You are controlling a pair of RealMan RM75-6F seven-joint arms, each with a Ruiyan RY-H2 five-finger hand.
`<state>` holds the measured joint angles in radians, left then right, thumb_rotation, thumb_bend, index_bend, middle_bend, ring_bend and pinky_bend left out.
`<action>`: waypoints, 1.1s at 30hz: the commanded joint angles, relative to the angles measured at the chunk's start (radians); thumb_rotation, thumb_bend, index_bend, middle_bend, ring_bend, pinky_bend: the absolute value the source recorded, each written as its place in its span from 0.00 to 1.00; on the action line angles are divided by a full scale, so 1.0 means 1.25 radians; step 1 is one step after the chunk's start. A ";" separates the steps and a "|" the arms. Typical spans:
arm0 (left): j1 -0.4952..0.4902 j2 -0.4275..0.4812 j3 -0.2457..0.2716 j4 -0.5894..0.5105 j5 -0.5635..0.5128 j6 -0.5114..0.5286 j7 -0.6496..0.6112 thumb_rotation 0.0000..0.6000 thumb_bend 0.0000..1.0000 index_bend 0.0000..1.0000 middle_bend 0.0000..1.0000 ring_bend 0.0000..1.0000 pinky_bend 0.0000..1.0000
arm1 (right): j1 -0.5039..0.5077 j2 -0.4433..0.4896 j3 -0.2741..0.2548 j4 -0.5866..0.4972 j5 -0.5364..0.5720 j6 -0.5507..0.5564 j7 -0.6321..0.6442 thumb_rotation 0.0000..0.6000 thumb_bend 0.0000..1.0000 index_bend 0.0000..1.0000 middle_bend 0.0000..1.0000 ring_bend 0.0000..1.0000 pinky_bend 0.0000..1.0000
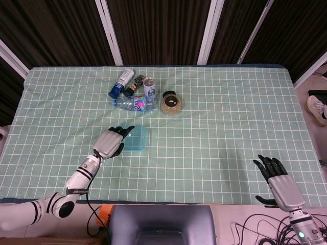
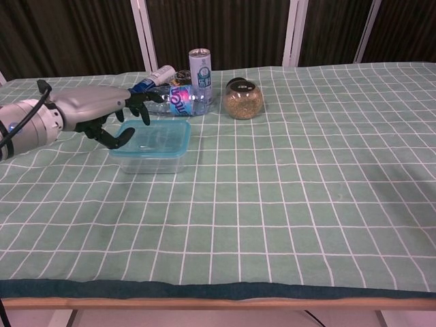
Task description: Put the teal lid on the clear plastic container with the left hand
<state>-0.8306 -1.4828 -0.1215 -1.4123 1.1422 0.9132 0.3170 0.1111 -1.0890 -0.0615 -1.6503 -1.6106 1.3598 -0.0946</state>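
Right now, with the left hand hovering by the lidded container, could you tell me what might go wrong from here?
1. The left hand hangs over the container's left edge with fingers curled; a careless sweep could shove the box or knock the teal lid askew.
2. The pictures cannot confirm that the lid is pressed down all round, so it may be only resting.
3. The lying bottle and upright can sit just behind; a forward sweep could roll or topple them.
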 commanded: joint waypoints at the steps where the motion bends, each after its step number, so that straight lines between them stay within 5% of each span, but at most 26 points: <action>1: -0.002 -0.006 0.000 0.017 -0.012 0.003 0.034 1.00 0.62 0.00 0.27 0.21 0.28 | 0.000 0.000 0.000 0.001 0.000 0.000 0.001 1.00 0.22 0.00 0.00 0.00 0.00; 33: -0.006 -0.047 0.016 0.063 -0.043 -0.032 0.110 1.00 0.62 0.00 0.31 0.25 0.28 | -0.001 0.002 0.000 0.000 -0.002 0.003 0.004 1.00 0.22 0.00 0.00 0.00 0.00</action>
<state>-0.8374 -1.5420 -0.1014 -1.3330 1.0886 0.8735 0.4551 0.1103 -1.0868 -0.0612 -1.6497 -1.6134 1.3642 -0.0892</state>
